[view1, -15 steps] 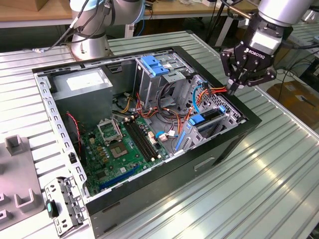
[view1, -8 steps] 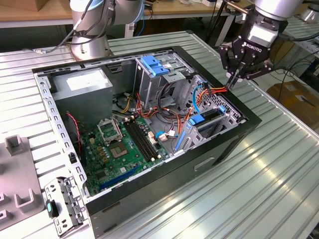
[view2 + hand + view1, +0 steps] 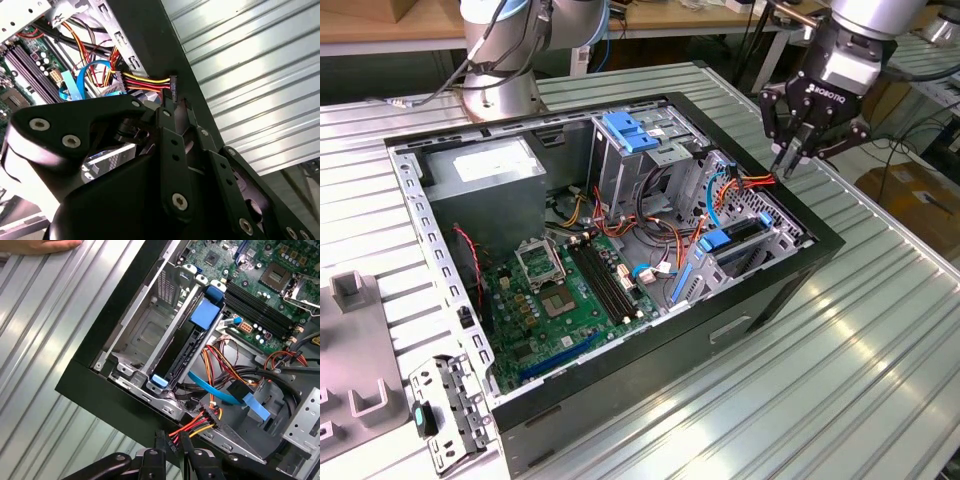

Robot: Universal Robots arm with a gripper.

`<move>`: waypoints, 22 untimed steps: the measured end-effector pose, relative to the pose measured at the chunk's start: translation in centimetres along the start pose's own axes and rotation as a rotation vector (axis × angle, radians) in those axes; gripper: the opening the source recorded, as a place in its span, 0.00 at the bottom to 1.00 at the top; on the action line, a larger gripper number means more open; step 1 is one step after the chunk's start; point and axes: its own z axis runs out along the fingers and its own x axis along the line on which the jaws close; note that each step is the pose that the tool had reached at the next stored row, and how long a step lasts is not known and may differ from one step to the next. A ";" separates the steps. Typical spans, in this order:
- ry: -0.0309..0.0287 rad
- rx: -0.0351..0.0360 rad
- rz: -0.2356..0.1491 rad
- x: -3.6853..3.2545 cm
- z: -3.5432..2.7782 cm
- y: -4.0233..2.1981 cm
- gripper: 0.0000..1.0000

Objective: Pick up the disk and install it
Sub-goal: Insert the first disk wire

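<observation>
Open PC case (image 3: 620,400) lying on its side on the ribbed metal table (image 3: 840,380). The disk (image 3: 738,233) is already sitting in the drive cage (image 3: 145,335) at the case corner toward the exterior view's right. It stands on edge in its slot; in the first wrist view its dark body (image 3: 187,352) runs between blue rail ends, with a blue pull tab (image 3: 205,315) on the motherboard side. The gripper (image 3: 788,165) hangs over the case rim just beyond that cage, well off the disk itself. Its jaws are drawn nearly together but do not yet grip the black SATA power connector (image 3: 173,87). The connector's red, yellow and black wires (image 3: 145,82) stretch from inside the case across the rim to the fingertips (image 3: 186,106). The same shows in the first wrist view, gripper (image 3: 172,442) with the connector at its tips. A flat blue data cable (image 3: 225,392) loops loose beside the disk, not plugged into it as far as I can see. The motherboard (image 3: 570,290) and grey power supply (image 3: 485,170) sit deeper in the case. A person's hand (image 3: 40,245) rests on the table, well apart from the gripper.
</observation>
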 end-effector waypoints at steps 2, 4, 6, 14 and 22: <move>0.0005 0.0009 -0.037 0.00 0.03 -0.01 0.25; 0.0013 0.0027 -0.102 0.00 0.12 -0.01 0.25; 0.0020 0.0038 -0.147 0.00 0.19 0.00 0.25; 0.0045 0.0087 -0.337 -0.01 0.59 -0.02 0.25; 0.0062 0.0119 -0.450 -0.02 1.16 -0.03 0.25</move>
